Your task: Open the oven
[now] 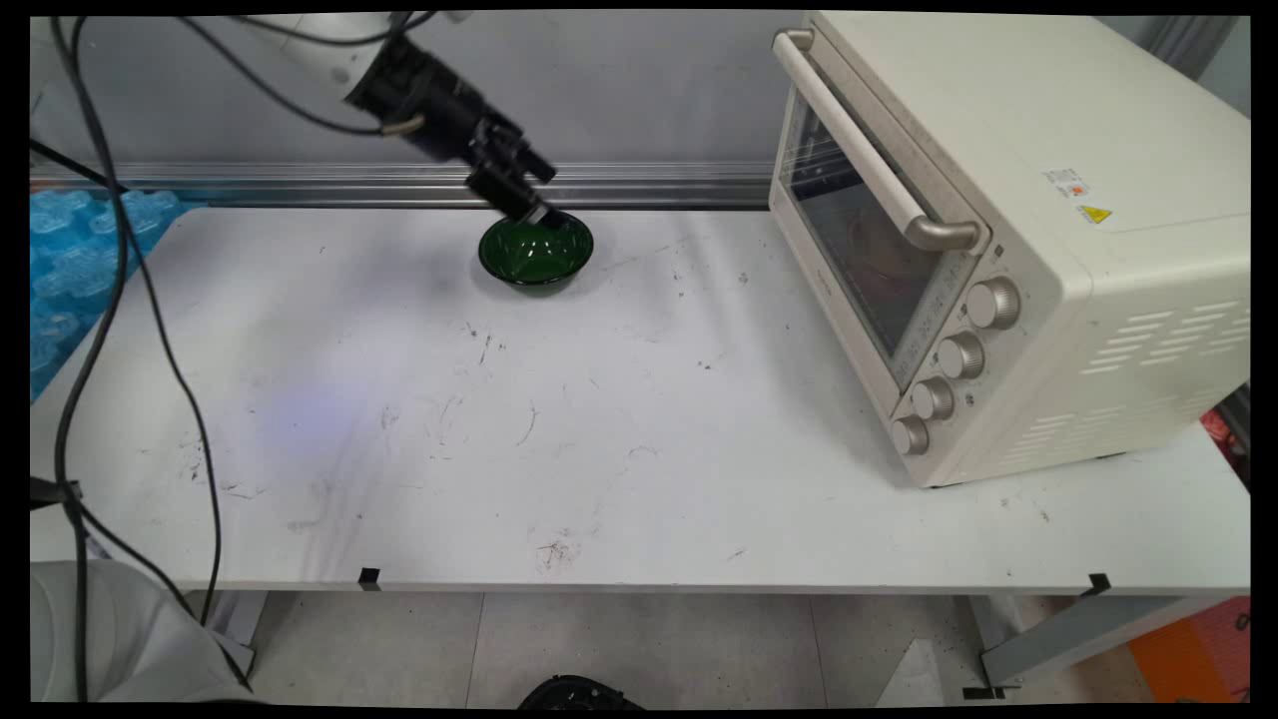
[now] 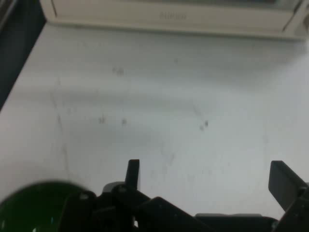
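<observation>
Right now the black gripper [image 1: 539,212] hangs over the back rim of a dark green bowl [image 1: 536,252] near the tabletop's [image 1: 619,419] far edge, left of centre; the hand view shows its fingers [image 2: 133,173] spread wide with nothing between them. A cream toaster oven [image 1: 998,240], door closed, sits at the right edge, well apart. My read: any grip here needs one finger inside the rim, one outside, squarely aligned so the bowl doesn't tip.

Main view looks down across the table [image 1: 639,449] toward the wall; hand view skims it close, facing the oven [image 2: 164,17].
</observation>
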Action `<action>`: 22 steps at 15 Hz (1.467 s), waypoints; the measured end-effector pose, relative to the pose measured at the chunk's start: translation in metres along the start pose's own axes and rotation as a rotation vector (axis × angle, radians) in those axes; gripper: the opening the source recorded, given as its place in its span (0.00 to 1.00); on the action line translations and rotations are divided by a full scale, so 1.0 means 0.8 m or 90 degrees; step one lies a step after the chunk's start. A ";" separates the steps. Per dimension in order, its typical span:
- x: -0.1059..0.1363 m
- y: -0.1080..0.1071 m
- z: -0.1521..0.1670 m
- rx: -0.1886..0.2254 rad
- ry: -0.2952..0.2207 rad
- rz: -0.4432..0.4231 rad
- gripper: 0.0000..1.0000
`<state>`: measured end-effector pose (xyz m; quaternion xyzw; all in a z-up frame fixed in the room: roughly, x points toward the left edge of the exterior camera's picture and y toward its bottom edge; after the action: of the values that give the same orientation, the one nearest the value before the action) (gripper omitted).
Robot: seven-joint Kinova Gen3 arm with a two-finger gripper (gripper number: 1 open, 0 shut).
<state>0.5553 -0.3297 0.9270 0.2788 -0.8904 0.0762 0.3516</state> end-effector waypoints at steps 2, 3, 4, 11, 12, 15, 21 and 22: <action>0.019 0.000 0.003 -0.002 0.011 0.003 1.00; 0.027 0.000 0.004 -0.003 0.015 0.005 1.00; 0.039 0.000 0.006 -0.004 0.022 0.007 1.00; 0.117 -0.005 0.014 -0.009 0.067 0.020 1.00; 0.124 -0.005 0.015 -0.010 0.071 0.021 1.00; 0.155 -0.007 0.021 -0.012 0.089 0.028 1.00; 0.207 -0.010 0.043 -0.015 0.119 0.040 1.00; 0.214 -0.010 0.049 -0.016 0.122 0.042 1.00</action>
<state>0.4349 -0.4254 1.0122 0.2367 -0.8620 0.1029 0.4362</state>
